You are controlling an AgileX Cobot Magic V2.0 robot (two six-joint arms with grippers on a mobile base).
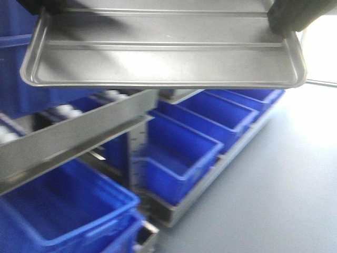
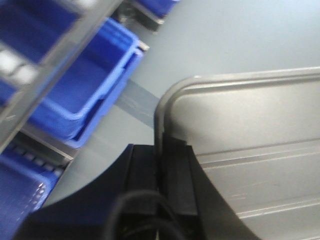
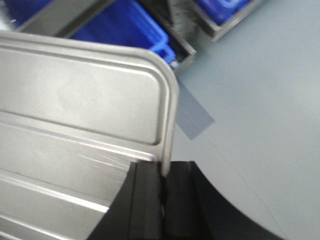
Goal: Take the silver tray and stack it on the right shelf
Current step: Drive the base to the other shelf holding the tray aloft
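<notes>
The silver tray (image 1: pixel 158 58) is held level in the air at the top of the front view, its two long ribs showing. My left gripper (image 2: pixel 160 155) is shut on the tray's left rim (image 2: pixel 159 120). My right gripper (image 3: pixel 162 172) is shut on the tray's right rim (image 3: pixel 170 125); in the front view its dark body (image 1: pixel 292 16) sits over the tray's right corner. The shelf's steel front bar (image 1: pixel 68 134) slopes below the tray, with white rollers (image 1: pixel 68 112) behind it. The tray hangs above and apart from the bar.
Blue plastic bins (image 1: pixel 184 153) fill the lower rack levels, one large bin (image 1: pixel 63 211) at the front left. Grey floor (image 1: pixel 284 184) lies to the right. A grey tape patch (image 3: pixel 192 117) is on the floor.
</notes>
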